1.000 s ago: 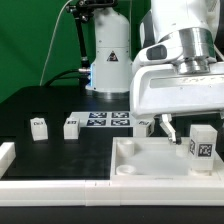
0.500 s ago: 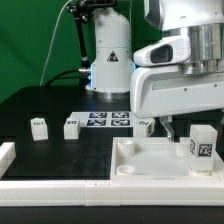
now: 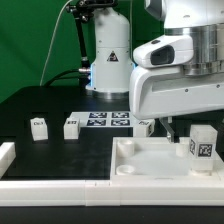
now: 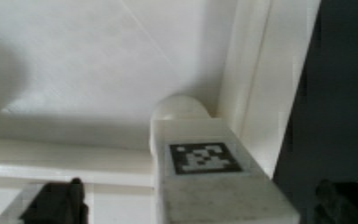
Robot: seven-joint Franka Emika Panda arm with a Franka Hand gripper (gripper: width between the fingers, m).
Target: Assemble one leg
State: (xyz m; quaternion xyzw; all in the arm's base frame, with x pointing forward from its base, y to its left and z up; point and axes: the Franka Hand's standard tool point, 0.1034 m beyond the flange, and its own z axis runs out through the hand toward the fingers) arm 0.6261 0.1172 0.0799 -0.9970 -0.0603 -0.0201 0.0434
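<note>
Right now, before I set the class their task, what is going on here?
A Panda arm hangs over the white panel, its tool open and holding nothing. The leg stands upright on the panel near the tool, not gripped. A second leg and a third leg sit on the table, on the exterior view's left of the marker board.

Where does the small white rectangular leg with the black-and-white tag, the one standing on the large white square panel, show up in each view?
Exterior view: the small white rectangular leg stands upright on the large white square panel, near the exterior view's right edge.
Wrist view: the same leg fills the middle of the picture, its tag facing the camera.
Shared landmark: the panel under the leg.
</note>
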